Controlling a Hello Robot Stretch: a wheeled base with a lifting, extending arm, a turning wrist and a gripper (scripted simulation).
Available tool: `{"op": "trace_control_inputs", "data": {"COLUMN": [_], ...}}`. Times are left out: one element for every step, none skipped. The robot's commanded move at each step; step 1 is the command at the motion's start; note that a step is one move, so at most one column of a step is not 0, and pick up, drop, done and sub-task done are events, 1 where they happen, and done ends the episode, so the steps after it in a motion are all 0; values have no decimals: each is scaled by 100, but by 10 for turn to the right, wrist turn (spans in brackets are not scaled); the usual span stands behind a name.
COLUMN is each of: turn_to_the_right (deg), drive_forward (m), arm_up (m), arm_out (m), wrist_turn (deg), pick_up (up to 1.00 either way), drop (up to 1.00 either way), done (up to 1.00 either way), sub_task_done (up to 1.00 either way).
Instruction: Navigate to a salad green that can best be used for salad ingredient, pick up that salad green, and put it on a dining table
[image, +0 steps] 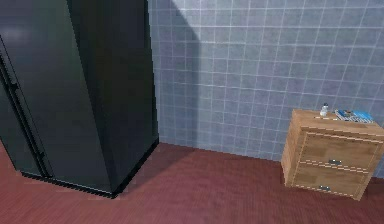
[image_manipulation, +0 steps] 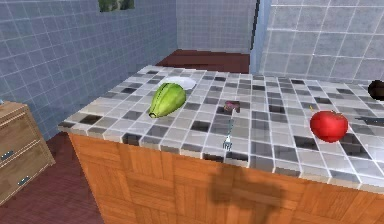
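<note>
Now, salad green on tiled counter, red fruit apart.

tiled counter | on top: salad green, white plate just behind it, fork, red round fruit

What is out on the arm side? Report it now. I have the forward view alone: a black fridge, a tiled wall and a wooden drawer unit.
Observer: A tile-topped counter with a wooden front stands there. A green leafy head, likely the salad green, lies on it toward the arm side view's left.
Operator: Name whatever lies closest to that green head.
Observer: A white dish sits just behind it; I cannot tell whether the two touch.
</note>
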Motion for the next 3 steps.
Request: {"op": "trace_control_inputs", "data": {"turn_to_the_right": [0, 0, 0], "drive_forward": [0, 0, 0], "arm_up": [50, 38, 0], "arm_out": [0, 0, 48], "wrist_turn": [0, 0, 0], "pick_up": [0, 0, 0], "drop": [0, 0, 0], "done": [0, 0, 0], "sub_task_done": [0, 0, 0]}}
